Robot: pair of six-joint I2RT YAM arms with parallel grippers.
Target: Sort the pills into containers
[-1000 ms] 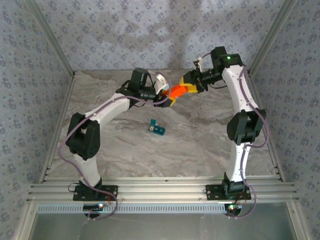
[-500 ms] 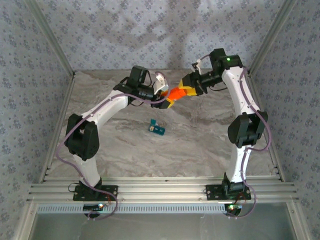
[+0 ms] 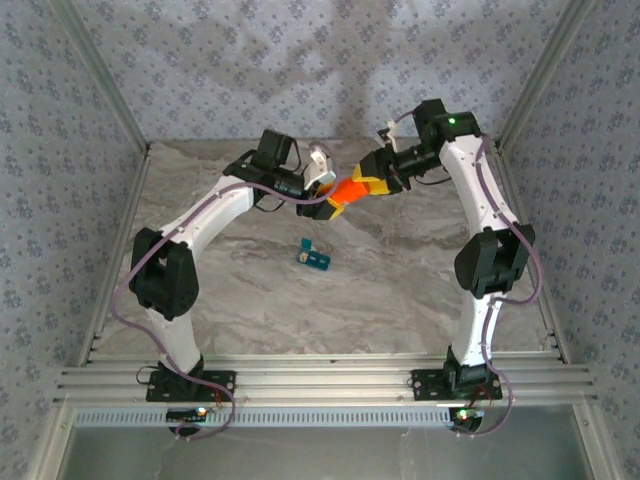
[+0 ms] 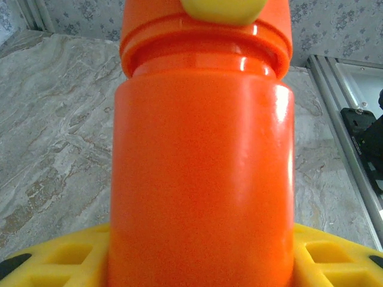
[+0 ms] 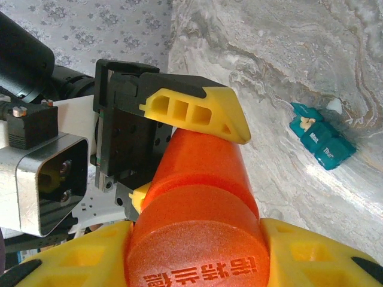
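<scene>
Both grippers hold an orange pill bottle [image 3: 349,190] in the air over the back middle of the table. My left gripper [image 3: 333,202] is shut on the bottle's body [image 4: 200,167], with its yellow fingers [image 5: 197,110] on either side. My right gripper [image 3: 370,182] is shut on the bottle's cap [image 5: 200,254], which bears raised lettering. The teal containers [image 3: 314,257] lie on the table below and nearer than the bottle, one end lid flipped up [image 5: 323,143]. A small white piece [image 5: 334,106], perhaps a pill, lies next to the strip.
The marbled table top [image 3: 400,290] is walled by patterned panels on three sides. An aluminium rail [image 3: 320,385] with both arm bases runs along the near edge. A metal frame post [image 4: 344,119] borders the table on the right.
The bottle and both grippers have drifted slightly toward the near edge. Both grips look unchanged, and the teal strip has not moved.
</scene>
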